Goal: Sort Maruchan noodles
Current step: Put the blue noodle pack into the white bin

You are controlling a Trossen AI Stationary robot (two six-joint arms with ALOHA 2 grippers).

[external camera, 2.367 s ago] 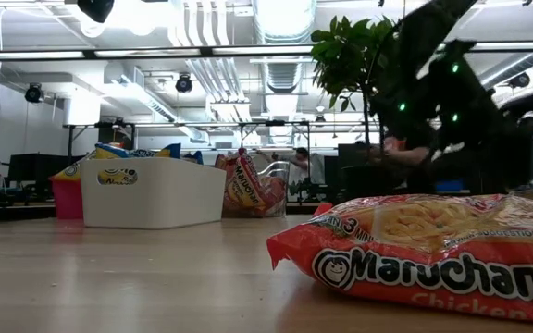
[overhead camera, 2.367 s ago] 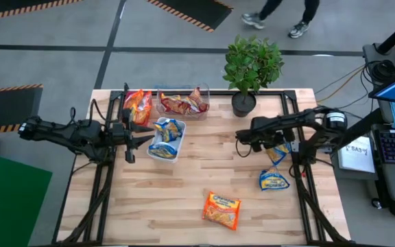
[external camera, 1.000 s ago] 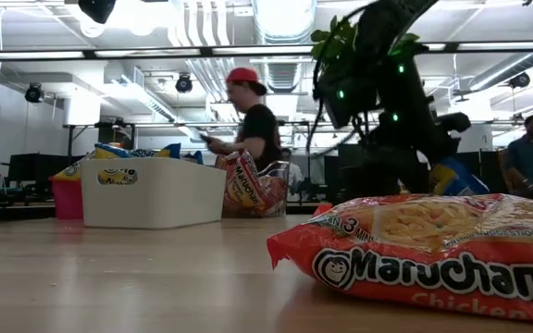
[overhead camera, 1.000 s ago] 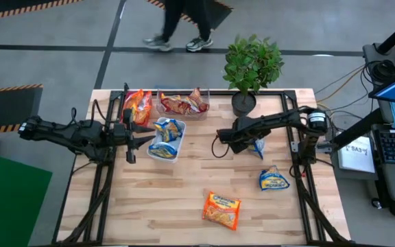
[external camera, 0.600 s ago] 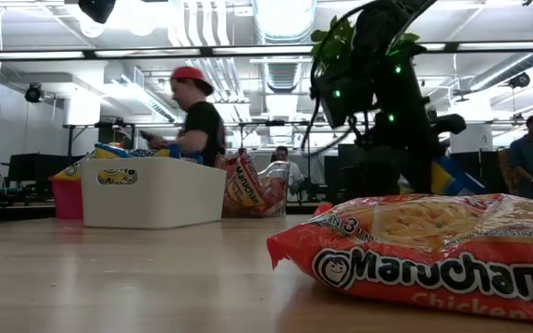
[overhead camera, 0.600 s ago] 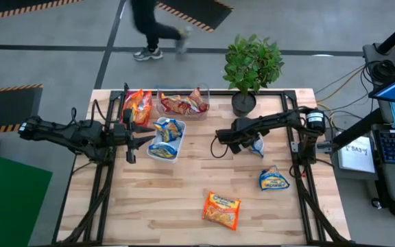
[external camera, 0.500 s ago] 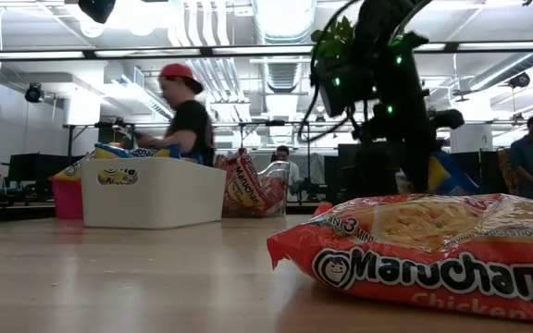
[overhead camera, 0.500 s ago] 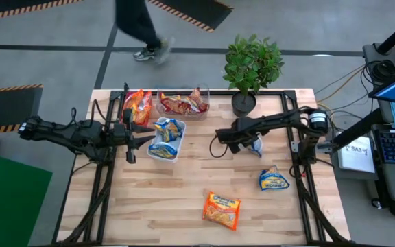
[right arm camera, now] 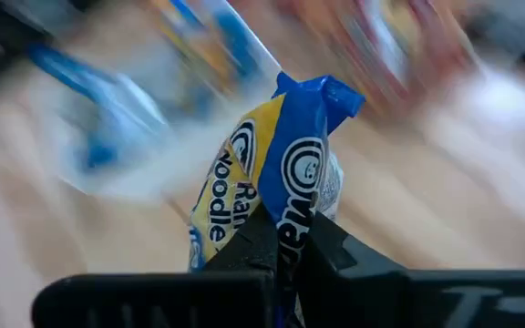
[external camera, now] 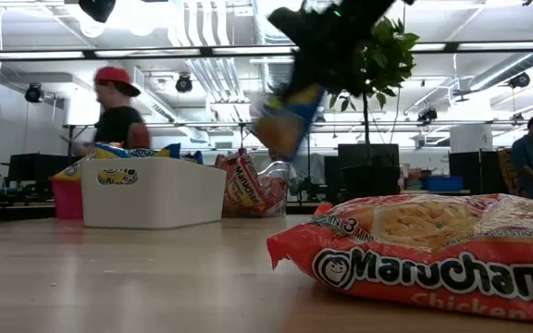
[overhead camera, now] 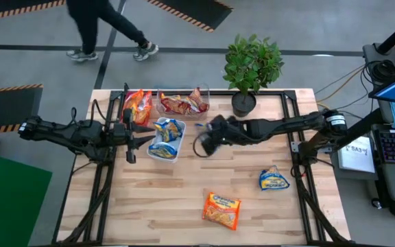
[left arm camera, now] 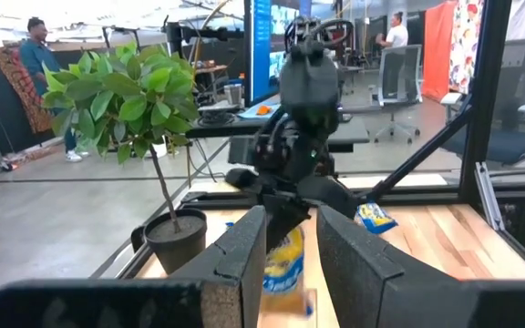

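Right wrist view: my right gripper [right arm camera: 285, 241] is pinching a blue-and-yellow Maruchan packet [right arm camera: 281, 173] by one short end, fingers closed tight on the crinkled plastic. The packet is standing with its long axis running straight away from my fingers, and I am reading "Ra" and "oodle" on its yellow face beside a round smiling logo. In the high view I am reaching across the middle of the table [overhead camera: 184, 199], and my right gripper [overhead camera: 208, 143] is hanging above the boards just beside the white tray [overhead camera: 177, 150] that holds more blue-and-yellow packets. The clear tray [overhead camera: 206, 91] of red-brown packets and the red tray [overhead camera: 126, 101] are sitting behind it near the potted plant [overhead camera: 252, 65]. An orange packet [external camera: 433, 254] reading "Maruchan" and "Chicken" is lying flat near the front edge. Another blue-and-yellow packet [overhead camera: 274, 179] is lying flat toward the right side. My left gripper [overhead camera: 142, 134] is waiting open beside the white tray.
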